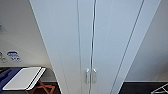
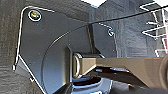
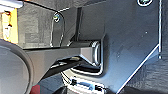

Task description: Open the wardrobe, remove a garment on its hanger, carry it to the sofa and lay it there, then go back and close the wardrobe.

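1. Straight off, at the far left of my head view I see a white wall with blue markings (image 1: 13,56) on it, too blurred for me to read.
2. Below them a white flat panel (image 1: 23,78) lies across an orange folding stand (image 1: 43,88), beside something dark blue (image 1: 6,75).
3. Next comes the wardrobe (image 1: 65,45), tall and white, taking up the middle; both doors are shut, the seam running straight down between them.
4. Its handles (image 1: 90,76) sit low down as a pair, one on each side of the seam.
5. Dark floor (image 1: 140,88) lies to the right of it.
6. From my wrist cameras I cannot tell whether either gripper's fingers are apart or together, nor how far they sit from the wardrobe.
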{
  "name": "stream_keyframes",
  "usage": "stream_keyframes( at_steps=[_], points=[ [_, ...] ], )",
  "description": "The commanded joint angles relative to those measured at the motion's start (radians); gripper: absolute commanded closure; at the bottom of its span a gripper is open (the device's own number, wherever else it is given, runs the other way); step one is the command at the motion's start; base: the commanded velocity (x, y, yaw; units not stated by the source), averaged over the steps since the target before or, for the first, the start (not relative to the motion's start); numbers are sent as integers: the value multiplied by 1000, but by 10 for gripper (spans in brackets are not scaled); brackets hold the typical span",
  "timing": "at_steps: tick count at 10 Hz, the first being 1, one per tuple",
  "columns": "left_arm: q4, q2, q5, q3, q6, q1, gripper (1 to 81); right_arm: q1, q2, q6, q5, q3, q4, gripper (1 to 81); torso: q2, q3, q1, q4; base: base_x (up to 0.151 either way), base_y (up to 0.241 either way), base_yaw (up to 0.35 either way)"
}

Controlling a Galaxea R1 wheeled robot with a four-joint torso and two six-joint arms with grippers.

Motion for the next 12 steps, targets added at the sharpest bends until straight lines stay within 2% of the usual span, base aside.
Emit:
stream_keyframes(
  at_steps=[1, 5, 9, 11, 12],
  points=[
    [16, -140, 35, 179, 5, -53, 10, 106, -184, -2, -48, 264, -11, 10, 0, 0, 0, 0, 0, 0, 0],
    [14, -307, 39, 410, 5, -128, 10, 221, -320, -2, -57, 483, -12, 10, 0, 0, 0, 0, 0, 0, 0],
    [20, -457, 46, 602, 16, -208, 10, 327, -408, -3, -60, 598, -14, 10, 0, 0, 0, 0, 0, 0, 0],
    [54, -519, 46, 673, 18, -243, 10, 371, -448, -3, -60, 667, -20, 10, 0, -1, 0, 0, 0, 0, 0],
    [112, -545, 46, 716, 16, -257, 10, 386, -459, -2, -60, 691, -40, 10, 0, -1, 1, 0, 0, 0, 0]
  ],
)
